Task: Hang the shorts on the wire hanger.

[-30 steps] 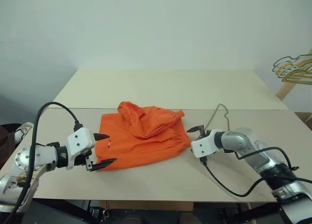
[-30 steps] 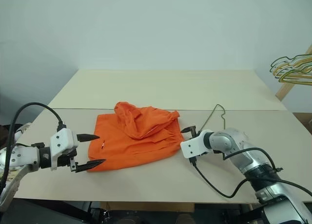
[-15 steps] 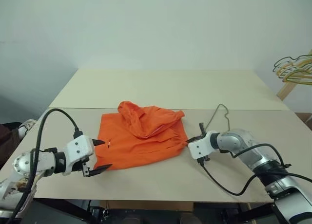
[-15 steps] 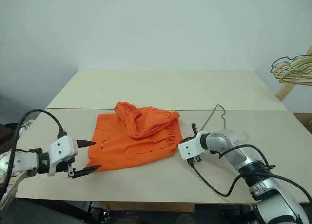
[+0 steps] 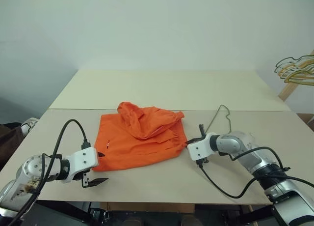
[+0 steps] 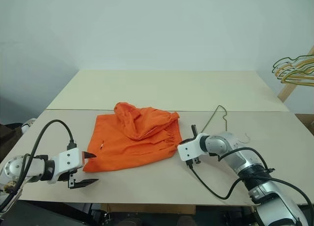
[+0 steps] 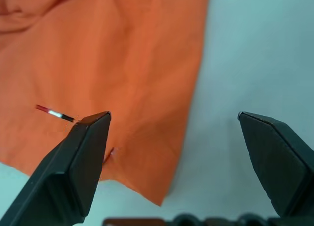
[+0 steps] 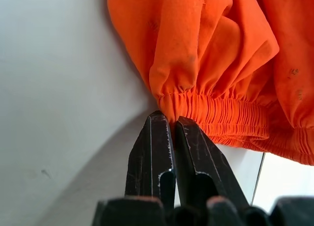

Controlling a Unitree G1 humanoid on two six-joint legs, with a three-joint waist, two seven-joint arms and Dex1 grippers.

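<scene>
The bright orange shorts lie crumpled on the table, with the gathered waistband toward my right arm. My right gripper is shut on the end of the elastic waistband at the shorts' right edge. Just beyond that edge, the hook and part of the thin wire hanger poke out onto the table; the rest of the hanger is hidden. My left gripper hangs open low over the table at the shorts' near left corner, with one finger over the cloth and the other over bare table.
The beige table has a seam running across it behind the shorts. A bunch of yellow and green hangers with a wooden pole stands off the table at the far right. My right arm's black cable trails over the table's near right part.
My right gripper has gone from open to shut on the waistband end. My left arm has sunk and drawn back toward the table's near left, still open.
</scene>
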